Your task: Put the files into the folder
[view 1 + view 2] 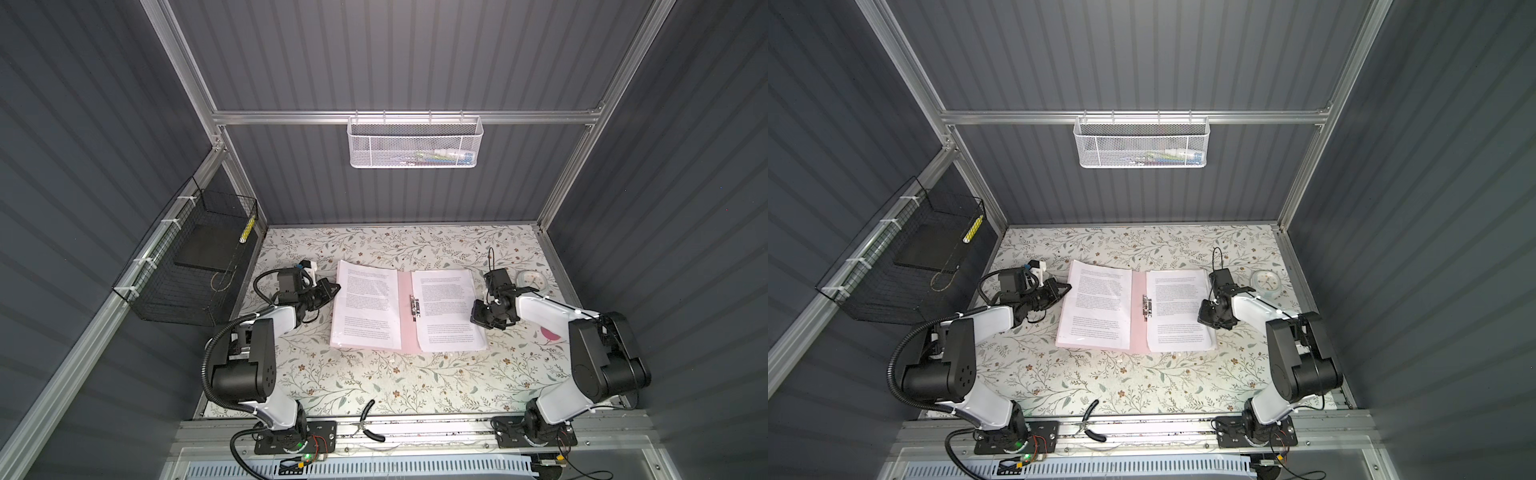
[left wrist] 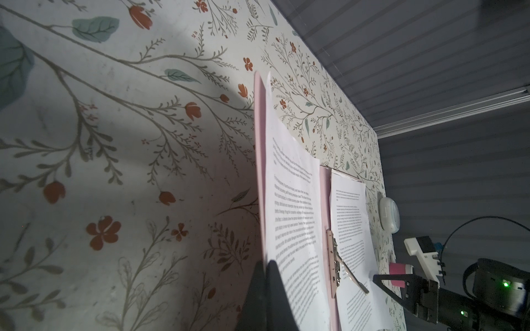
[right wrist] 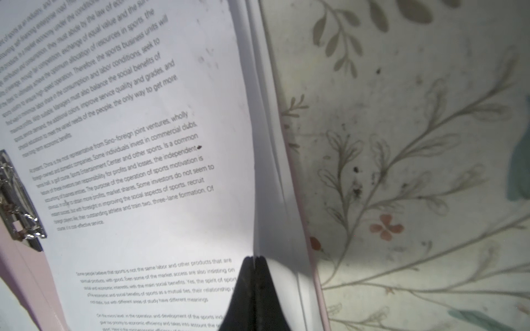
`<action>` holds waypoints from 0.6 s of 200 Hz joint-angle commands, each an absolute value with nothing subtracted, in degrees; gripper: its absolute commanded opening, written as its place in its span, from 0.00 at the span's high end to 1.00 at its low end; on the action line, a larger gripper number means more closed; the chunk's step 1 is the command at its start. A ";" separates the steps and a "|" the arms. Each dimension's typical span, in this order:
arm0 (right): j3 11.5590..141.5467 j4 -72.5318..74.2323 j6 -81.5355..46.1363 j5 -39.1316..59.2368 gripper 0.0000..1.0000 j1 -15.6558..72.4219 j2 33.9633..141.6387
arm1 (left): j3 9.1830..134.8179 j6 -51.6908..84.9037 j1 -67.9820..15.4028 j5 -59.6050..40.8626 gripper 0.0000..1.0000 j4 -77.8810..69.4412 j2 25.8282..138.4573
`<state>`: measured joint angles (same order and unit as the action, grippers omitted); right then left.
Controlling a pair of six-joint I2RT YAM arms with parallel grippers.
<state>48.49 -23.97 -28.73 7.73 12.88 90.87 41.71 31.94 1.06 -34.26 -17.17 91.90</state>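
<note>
The pale pink folder (image 1: 405, 320) lies open on the floral table, its silver clip (image 1: 414, 307) on the spine. Printed white files cover both halves: a sheet on the left half (image 1: 365, 307) and a stack on the right half (image 1: 446, 311). My left gripper (image 1: 337, 286) is at the folder's left edge. In the left wrist view its fingers (image 2: 266, 262) are shut on the pink cover edge (image 2: 259, 172) and the sheet lying on it. My right gripper (image 1: 474, 309) is at the stack's right edge, shut (image 3: 253, 258) on the top sheets (image 3: 172, 229), which curve upward.
A round white object (image 1: 532, 280) lies behind the right gripper and a pink patch (image 1: 550, 332) shows beside the right arm. Pliers (image 1: 370, 424) lie at the table's front edge. A black wire basket (image 1: 187, 266) hangs on the left wall, a white mesh basket (image 1: 415, 143) on the back rail.
</note>
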 commanded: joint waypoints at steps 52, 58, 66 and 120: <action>49.63 -23.82 -29.42 8.93 1.00 12.66 91.60 | 41.75 31.16 0.60 -34.10 1.00 -17.15 92.77; 49.74 -23.87 -29.44 9.54 1.00 12.66 91.71 | 41.69 31.03 0.53 -34.10 1.00 -17.14 92.73; 49.63 -23.91 -29.61 9.87 1.00 12.66 91.55 | 41.55 31.07 0.53 -34.02 1.00 -17.05 92.56; 53.55 -32.33 -28.25 3.81 0.62 12.68 82.03 | 41.92 30.76 0.48 -33.35 1.00 -15.82 90.90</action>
<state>49.41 -26.87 -29.61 7.68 12.73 88.33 41.74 31.94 0.84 -34.06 -17.12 91.98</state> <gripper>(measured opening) 0.328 0.048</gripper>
